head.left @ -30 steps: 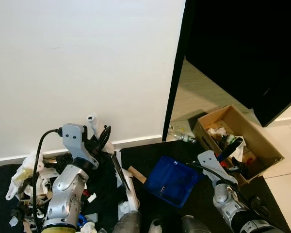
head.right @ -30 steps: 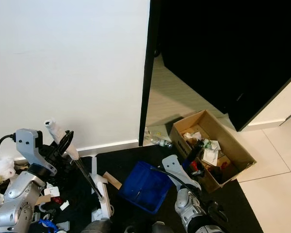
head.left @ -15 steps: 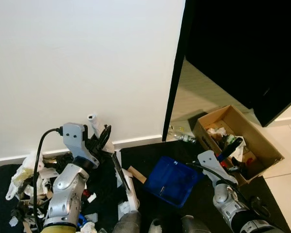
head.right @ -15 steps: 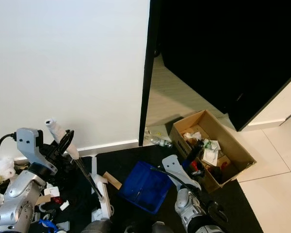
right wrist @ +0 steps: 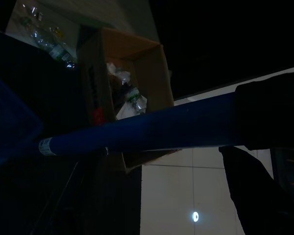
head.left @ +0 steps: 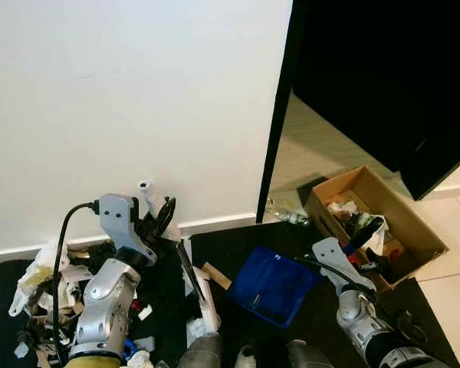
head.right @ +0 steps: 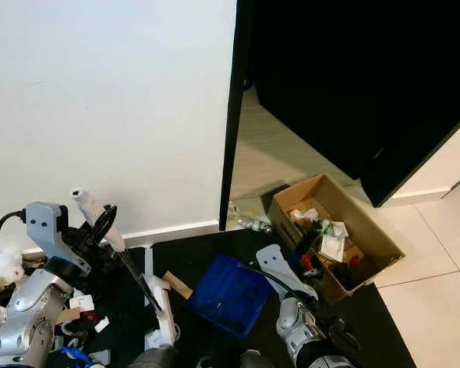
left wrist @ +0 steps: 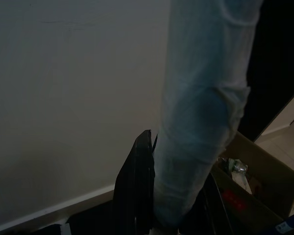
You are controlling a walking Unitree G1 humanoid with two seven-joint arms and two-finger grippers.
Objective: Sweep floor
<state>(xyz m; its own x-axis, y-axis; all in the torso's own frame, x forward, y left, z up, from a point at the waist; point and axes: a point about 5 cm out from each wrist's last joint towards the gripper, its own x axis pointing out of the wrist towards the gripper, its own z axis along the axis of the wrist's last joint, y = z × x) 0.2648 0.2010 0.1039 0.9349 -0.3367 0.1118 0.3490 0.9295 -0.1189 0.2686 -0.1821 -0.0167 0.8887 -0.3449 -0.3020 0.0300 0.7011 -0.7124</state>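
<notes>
My left gripper [head.left: 163, 218] is shut on the broom's white-wrapped handle [head.left: 149, 195], which rises in front of the white wall. The dark shaft slants down to the white broom head [head.left: 205, 300] on the black mat. In the left wrist view the pale handle [left wrist: 201, 112] runs beside a black finger [left wrist: 137, 191]. My right gripper [head.left: 366, 234] is shut on the blue dustpan's handle [right wrist: 137, 129]. The blue dustpan [head.left: 272, 285] rests on the mat between my arms.
A heap of white and mixed litter [head.left: 42, 280] lies at the left by the baseboard. An open cardboard box [head.left: 402, 211] with rubbish stands at the right. A plastic bottle [head.left: 285, 215] lies near the black door edge [head.left: 276, 153].
</notes>
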